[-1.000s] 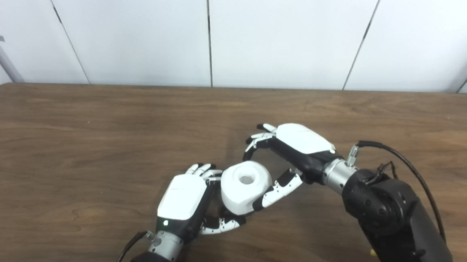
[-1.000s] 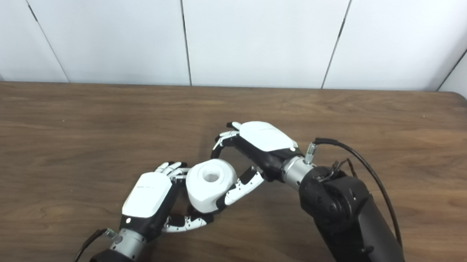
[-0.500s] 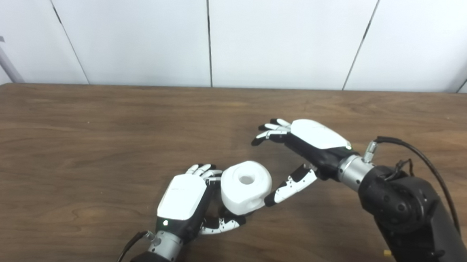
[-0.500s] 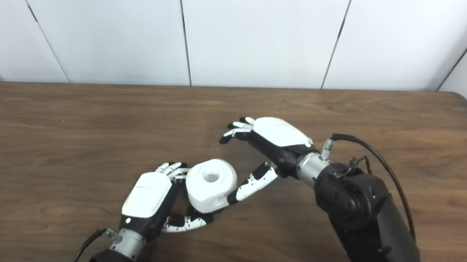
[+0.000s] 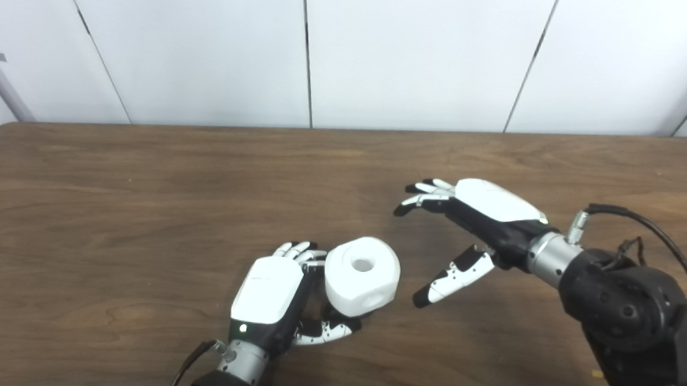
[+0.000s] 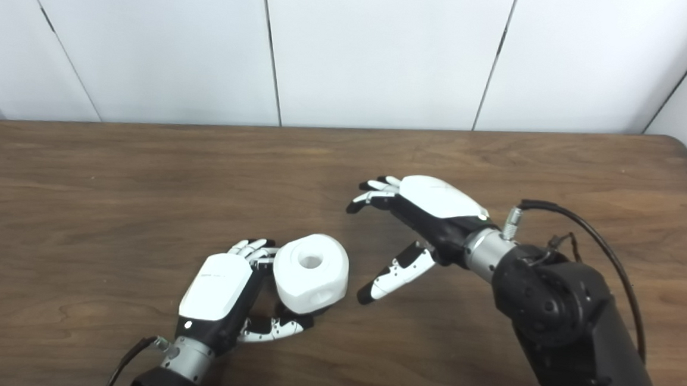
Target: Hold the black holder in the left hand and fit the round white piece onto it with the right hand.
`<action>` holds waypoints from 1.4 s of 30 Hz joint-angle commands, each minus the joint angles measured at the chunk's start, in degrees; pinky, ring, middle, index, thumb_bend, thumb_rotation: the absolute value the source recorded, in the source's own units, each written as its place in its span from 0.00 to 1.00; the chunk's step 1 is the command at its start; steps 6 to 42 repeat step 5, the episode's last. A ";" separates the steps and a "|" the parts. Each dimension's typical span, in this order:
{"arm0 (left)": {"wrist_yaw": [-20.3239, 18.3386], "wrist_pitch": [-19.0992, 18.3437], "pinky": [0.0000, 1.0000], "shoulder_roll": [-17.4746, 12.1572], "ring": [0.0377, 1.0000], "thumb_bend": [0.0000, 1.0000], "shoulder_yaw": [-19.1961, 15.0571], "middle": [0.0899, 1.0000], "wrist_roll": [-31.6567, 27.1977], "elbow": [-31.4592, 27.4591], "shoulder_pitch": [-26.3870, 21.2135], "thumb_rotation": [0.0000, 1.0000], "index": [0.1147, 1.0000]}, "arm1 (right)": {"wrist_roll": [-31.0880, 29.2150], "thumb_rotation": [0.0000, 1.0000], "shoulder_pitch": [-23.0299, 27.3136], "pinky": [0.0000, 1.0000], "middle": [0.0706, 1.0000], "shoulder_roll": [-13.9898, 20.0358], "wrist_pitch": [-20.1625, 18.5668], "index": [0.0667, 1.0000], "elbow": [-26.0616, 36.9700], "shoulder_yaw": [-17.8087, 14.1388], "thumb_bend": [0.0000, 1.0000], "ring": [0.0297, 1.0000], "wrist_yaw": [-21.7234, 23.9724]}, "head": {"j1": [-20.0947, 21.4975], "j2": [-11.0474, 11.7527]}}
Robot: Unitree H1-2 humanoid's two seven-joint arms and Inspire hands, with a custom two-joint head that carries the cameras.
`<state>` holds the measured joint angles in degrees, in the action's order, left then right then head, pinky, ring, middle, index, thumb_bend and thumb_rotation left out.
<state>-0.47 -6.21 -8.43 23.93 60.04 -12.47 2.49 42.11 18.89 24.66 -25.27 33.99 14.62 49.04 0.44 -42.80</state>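
Both hands differ: right hand (image 5: 484, 225) spread wide, empty, mid-frame; left hand (image 5: 277, 296) cups the round white piece (image 5: 362, 275), lower centre.

Round white piece (image 5: 362, 275): chunky, faceted sides, round hole in top face, hole upward. Sits against my left hand (image 5: 271, 296), fingers and thumb around it. Black holder hidden.

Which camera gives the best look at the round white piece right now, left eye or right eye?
Barely any difference. The right eye view shows the round white piece just left of the picture's middle, its top hole clear, against the left hand. The left eye view shows the same faces and hole, shifted right.
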 commanded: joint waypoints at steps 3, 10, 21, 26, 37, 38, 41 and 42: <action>-1.77 -0.95 0.92 0.06 0.89 0.52 -0.29 0.77 0.11 0.11 -0.50 0.06 0.43 | -0.46 0.43 1.22 0.96 0.95 0.15 0.27 0.81 1.39 -1.17 1.00 1.00 -2.15 | 0.03 0.08; -2.45 -1.35 0.92 0.10 0.89 0.52 -0.47 0.78 0.17 -0.24 -0.58 0.06 0.43 | -0.70 0.42 1.08 0.96 0.95 0.11 0.26 0.80 1.39 -1.32 1.00 1.00 -2.38 | -0.03 0.14; -2.45 -1.35 0.92 0.10 0.89 0.52 -0.47 0.78 0.17 -0.24 -0.58 0.06 0.43 | -0.70 0.42 1.08 0.96 0.95 0.11 0.26 0.80 1.39 -1.32 1.00 1.00 -2.38 | -0.03 0.14; -2.45 -1.35 0.92 0.10 0.89 0.52 -0.47 0.78 0.17 -0.24 -0.58 0.06 0.43 | -0.70 0.42 1.08 0.96 0.95 0.11 0.26 0.80 1.39 -1.32 1.00 1.00 -2.38 | -0.03 0.14; -2.45 -1.35 0.92 0.10 0.89 0.52 -0.47 0.78 0.17 -0.24 -0.58 0.06 0.43 | -0.70 0.42 1.08 0.96 0.95 0.11 0.26 0.80 1.39 -1.32 1.00 1.00 -2.38 | -0.03 0.14; -2.45 -1.35 0.92 0.10 0.89 0.52 -0.47 0.78 0.17 -0.24 -0.58 0.06 0.43 | -0.70 0.42 1.08 0.96 0.95 0.11 0.26 0.80 1.39 -1.32 1.00 1.00 -2.38 | -0.03 0.14; -2.45 -1.35 0.92 0.10 0.89 0.52 -0.47 0.78 0.17 -0.24 -0.58 0.06 0.43 | -0.70 0.42 1.08 0.96 0.95 0.11 0.26 0.80 1.39 -1.32 1.00 1.00 -2.38 | -0.03 0.14; -2.45 -1.35 0.92 0.10 0.89 0.52 -0.47 0.78 0.17 -0.24 -0.58 0.06 0.43 | -0.70 0.42 1.08 0.96 0.95 0.11 0.26 0.80 1.39 -1.32 1.00 1.00 -2.38 | -0.03 0.14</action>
